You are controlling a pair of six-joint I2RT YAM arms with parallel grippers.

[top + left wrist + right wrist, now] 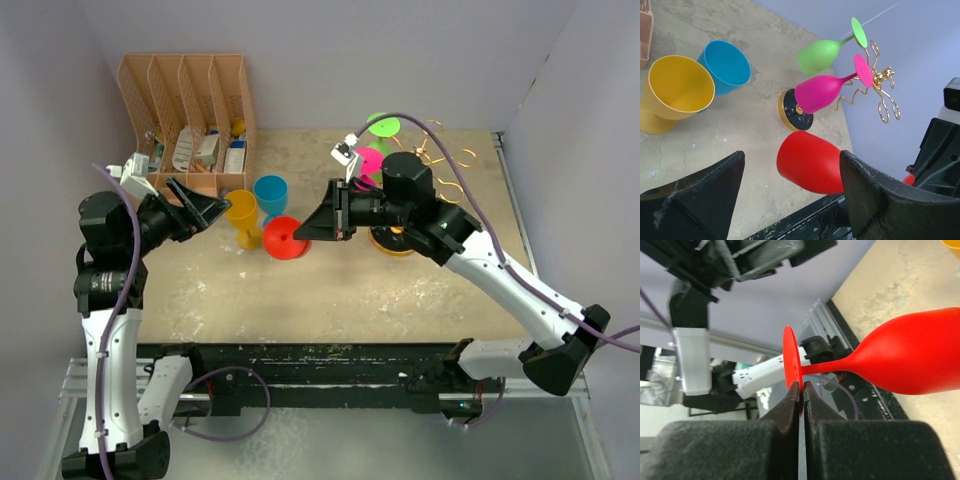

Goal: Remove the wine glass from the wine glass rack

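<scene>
The wine glass (910, 352), a red one, is clear of the wine glass rack (882, 87). It hangs upside down over the table (400, 290), stem roughly vertical, and the bowl is well clear of the surface. The right gripper (801, 387) is clamped on the rim of its thin round foot, with only a sliver of disc between the black padded fingers. That looks a poor hold for a smooth, matte, plastic-looking piece. It is probably light and not brittle, but bowl-heavy, so it could pivot or slip. The stem, or cupping the bowl, would be the surer place.

The left gripper (791, 156) hangs spread wide with nothing in it, its jaws framing the red bowl from the other side.

Behind stand a yellow glass (677, 90) and a blue glass (725, 65), mouths up. Farther back the rack's gold wire curls carry a pink glass (820, 92) and a green glass (817, 55) by their feet. A peach slatted organizer (190, 100) stands against the far wall.
</scene>
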